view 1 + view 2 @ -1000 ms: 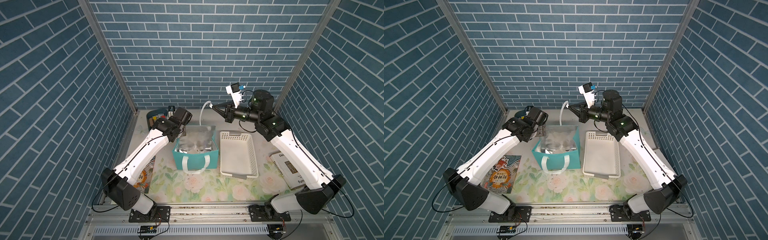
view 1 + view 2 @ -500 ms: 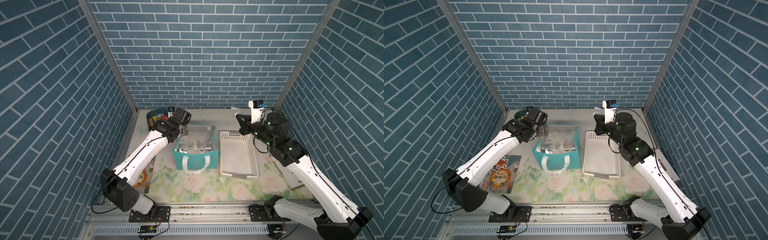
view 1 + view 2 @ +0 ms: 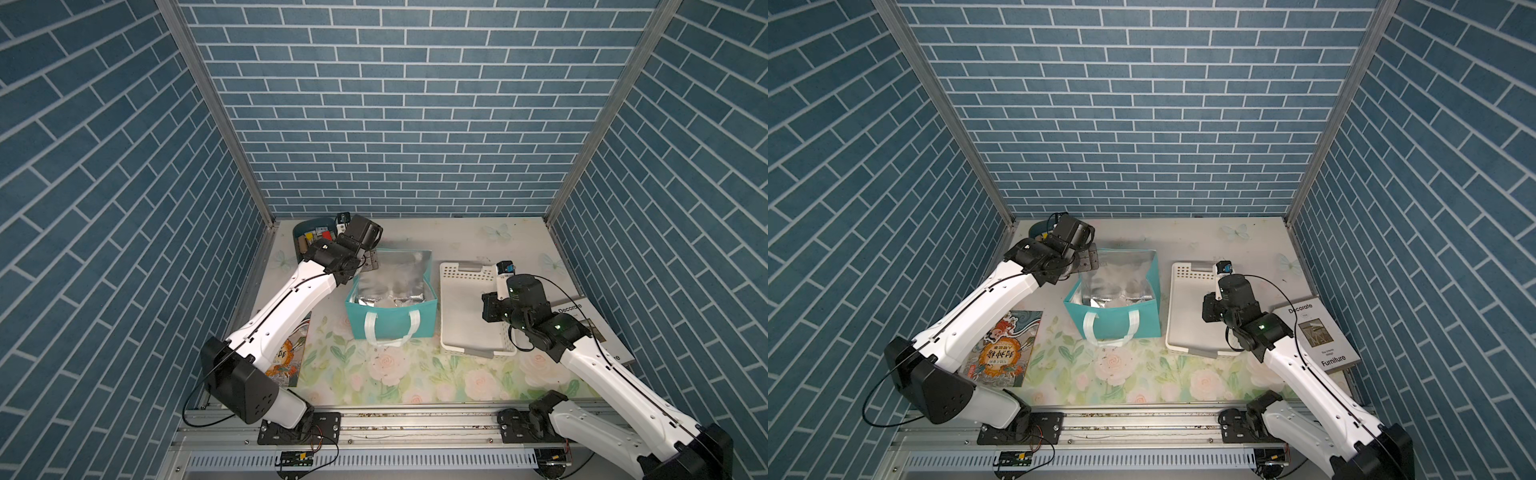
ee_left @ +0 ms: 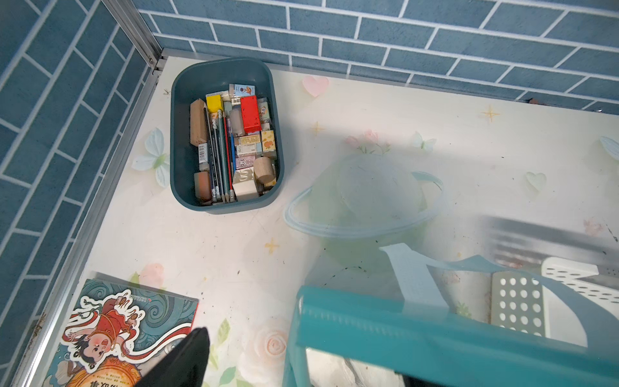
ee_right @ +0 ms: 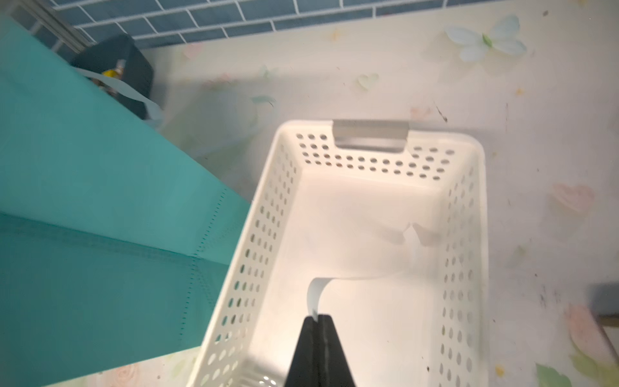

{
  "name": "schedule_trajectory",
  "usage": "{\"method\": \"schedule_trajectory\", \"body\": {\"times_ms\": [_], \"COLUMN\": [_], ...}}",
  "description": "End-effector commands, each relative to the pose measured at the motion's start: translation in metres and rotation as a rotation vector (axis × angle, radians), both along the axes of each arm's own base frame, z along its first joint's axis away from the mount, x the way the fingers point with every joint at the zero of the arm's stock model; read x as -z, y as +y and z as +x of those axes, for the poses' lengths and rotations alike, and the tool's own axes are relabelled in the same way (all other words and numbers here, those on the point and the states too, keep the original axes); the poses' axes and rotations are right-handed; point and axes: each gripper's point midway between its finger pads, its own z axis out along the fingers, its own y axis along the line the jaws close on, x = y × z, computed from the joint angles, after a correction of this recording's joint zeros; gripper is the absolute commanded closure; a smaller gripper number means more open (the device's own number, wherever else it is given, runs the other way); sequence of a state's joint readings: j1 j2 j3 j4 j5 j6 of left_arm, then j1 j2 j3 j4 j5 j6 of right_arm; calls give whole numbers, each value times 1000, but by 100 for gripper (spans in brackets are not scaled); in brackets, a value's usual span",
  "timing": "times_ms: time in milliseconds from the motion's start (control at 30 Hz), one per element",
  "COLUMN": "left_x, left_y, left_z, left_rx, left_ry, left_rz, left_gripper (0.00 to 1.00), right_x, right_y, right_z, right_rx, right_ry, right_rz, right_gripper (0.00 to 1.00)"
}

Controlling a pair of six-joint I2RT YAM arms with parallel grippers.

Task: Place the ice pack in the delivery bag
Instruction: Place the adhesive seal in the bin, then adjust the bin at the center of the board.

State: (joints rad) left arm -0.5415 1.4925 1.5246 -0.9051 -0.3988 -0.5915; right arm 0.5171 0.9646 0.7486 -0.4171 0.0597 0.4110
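the job looks all but finished. the delivery bag (image 3: 392, 322) stands open on the surface (image 3: 478, 237) with its foil lining showing. at its bottom lies a pale, crinkled lump that is most likely the ice pack (image 3: 386, 300), though it is hard to make out for certain against the shiny lining. no ice pack shows anywhere else: the white basket (image 5: 351, 217) just beside the bag is bare in the right wrist view, and none lies on the surface in both top views.

the left arm (image 3: 291, 307) reaches to the far left corner of the bag, near the small bin (image 4: 181, 140) of odds and ends. the left jaws stand spread wide and hold nothing. in the left wrist view one black finger (image 4: 187, 362) hangs outside the bag's rim.

the right arm (image 3: 602, 370) hangs over the basket, apart from the bag. the right jaws are pressed together. a thin white strip (image 5: 313, 291) curls away from their tips, and whether it is nipped there or merely stuck cannot be told.

what seems left is small: drawing both arms clear of the bag.
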Motion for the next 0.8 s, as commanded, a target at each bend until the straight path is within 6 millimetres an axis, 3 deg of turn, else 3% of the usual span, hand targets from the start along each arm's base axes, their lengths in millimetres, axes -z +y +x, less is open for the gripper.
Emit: {"method": "schedule_trajectory", "body": {"times_ms": [0,133,233,400,567,767], "left_x": [0,3,6,5,-11,-24], "left_y": [2,3,4,13,18,24], "left_z": [0,-3,-8,-13,-19,-28], "left_rx": [-8,-11,-9,-37,-41,-19], "left_ry": [0,5,9,4,-44,-87], "left_rz": [-3,-13,-17,1,-24,-20], "left_gripper": [9,9,9,9,9,8], "right_x": [31,63,75,82,89,108], "right_y": [-6,-15,-20,-28,-29,-55], "right_z": [-2,4,17,54,96,139], "right_rx": [45,76,106,148,171,315], "right_ry": [128,216,229,205,201,214], "right_rz": [-2,-20,21,36,18,-119], "right_gripper": [100,100,100,100,100,100]}}
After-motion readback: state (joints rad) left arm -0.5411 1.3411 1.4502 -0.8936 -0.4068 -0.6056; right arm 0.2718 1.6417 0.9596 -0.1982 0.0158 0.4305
